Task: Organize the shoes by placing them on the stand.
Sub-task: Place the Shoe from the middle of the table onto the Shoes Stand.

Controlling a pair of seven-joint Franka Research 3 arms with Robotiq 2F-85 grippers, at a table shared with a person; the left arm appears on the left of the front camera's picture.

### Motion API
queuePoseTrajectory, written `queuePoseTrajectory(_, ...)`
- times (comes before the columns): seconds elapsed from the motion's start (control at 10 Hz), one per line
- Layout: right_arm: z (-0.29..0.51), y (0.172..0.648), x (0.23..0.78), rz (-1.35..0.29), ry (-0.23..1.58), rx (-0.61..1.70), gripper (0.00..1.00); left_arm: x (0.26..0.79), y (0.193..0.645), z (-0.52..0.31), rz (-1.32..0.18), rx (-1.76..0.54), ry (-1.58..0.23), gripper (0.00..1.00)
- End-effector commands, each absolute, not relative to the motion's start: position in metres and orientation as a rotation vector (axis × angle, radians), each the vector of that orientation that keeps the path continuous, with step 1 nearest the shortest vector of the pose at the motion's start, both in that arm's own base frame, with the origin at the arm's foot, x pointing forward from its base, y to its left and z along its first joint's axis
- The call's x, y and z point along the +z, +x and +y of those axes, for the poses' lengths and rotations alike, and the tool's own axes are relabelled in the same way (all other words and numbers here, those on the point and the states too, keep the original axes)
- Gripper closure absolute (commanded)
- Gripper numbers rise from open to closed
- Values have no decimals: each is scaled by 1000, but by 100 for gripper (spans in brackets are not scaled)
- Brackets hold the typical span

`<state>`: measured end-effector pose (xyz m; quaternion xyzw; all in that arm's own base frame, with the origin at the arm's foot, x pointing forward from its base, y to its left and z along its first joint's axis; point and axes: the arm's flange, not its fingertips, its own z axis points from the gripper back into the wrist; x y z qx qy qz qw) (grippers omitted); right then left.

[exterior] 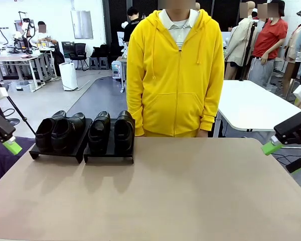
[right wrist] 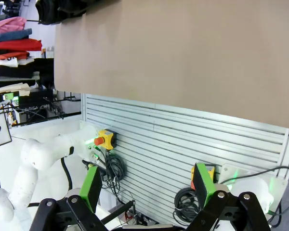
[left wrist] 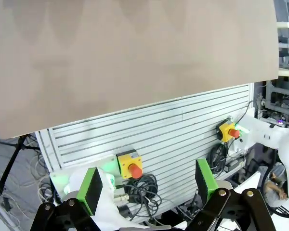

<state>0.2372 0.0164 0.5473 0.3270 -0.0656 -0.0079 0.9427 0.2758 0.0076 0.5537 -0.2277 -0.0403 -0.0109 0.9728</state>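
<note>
On the far left part of the desk [exterior: 180,201] stand two black stands [exterior: 83,150], side by side and touching each other. The four shoes [exterior: 85,131] are all on them, two on each stand. The left pair [exterior: 60,131] sits on the left stand, turned a little to the side, and the two shoes touch each other. The right pair [exterior: 111,130] sits on the right stand with the toes pointing away from the robot, and these two also stand close together. All four are glossy black with rounded toes.

A person in a yellow hooded jacket [exterior: 175,75] stands at the far edge of the desk, just to the right of the stands, with both arms hanging down at the sides.

The left hand [exterior: 7,143] is at the left edge of the front view, off the side of the desk, away from the shoes. In its wrist view the left hand [left wrist: 149,185] has its two green pads [left wrist: 89,187] wide apart, and nothing is between them. Below it are a ribbed metal panel [left wrist: 173,130] and a yellow box with a red button [left wrist: 130,164].

The right hand [exterior: 283,153] is at the right edge, also beside the desk and well apart from the shoes. In its own view the right hand [right wrist: 147,190] is fully open too and holds nothing.
</note>
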Motion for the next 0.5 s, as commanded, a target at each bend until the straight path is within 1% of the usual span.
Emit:
queuePoseTrajectory(0.0,18,237,551,-133,694,-26,0,555,276,9,-75,-17,-478,0)
queuePoseTrajectory(0.4,18,237,551,-133,694,-26,0,555,276,9,-75,-17,-478,0)
